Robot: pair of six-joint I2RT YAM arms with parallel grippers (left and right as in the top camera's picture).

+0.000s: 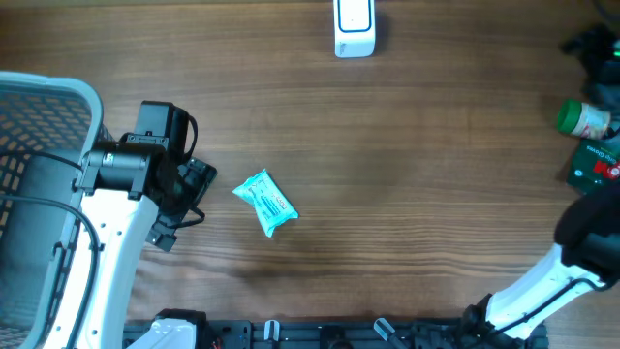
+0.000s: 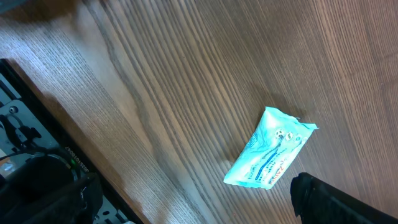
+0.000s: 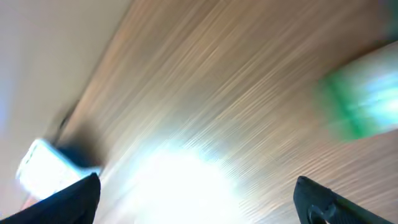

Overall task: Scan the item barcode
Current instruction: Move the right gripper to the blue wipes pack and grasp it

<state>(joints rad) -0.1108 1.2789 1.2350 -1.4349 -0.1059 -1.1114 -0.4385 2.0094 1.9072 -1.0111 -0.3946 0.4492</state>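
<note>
**Overhead.** A brown wooden worktop (image 1: 407,194) fills the frame. The teal packet (image 1: 265,202) lies flat left of centre, with its long side running from upper left to lower right. The left arm (image 1: 107,242) rises from the lower left. The left hand (image 1: 189,204) points down at the table and sits just beside the packet, with a strip of bare wood between them. Its jaws are spread and hold nothing. A grey mesh basket (image 1: 58,97) sits at the left edge. A white scanner (image 1: 354,27) stands at the top edge, right of centre and well apart from the packet. At the right edge are a green-capped bottle (image 1: 581,117) and, below it, a dark green pack (image 1: 596,165). The right arm (image 1: 542,281) comes up from the lower right, and its hand cannot be made out from here.

**Left wrist.** The packet (image 2: 270,149) lies right of centre on the wood grain, with blue print on its face. One dark finger (image 2: 336,202) enters at the lower right corner, just beside the packet's lower end. Whether it touches the packet I cannot tell. Nothing is gripped. A dark frame with cables (image 2: 37,168) fills the lower left.

**Right wrist.** This view is badly smeared. The right hand (image 3: 196,186) is open, with one dark finger in each bottom corner and only glaring wood between them. The scanner (image 3: 46,165) is a white blur at the lower left. The bottle (image 3: 360,93) is a green and white blur at the right. The packet does not appear.
</note>
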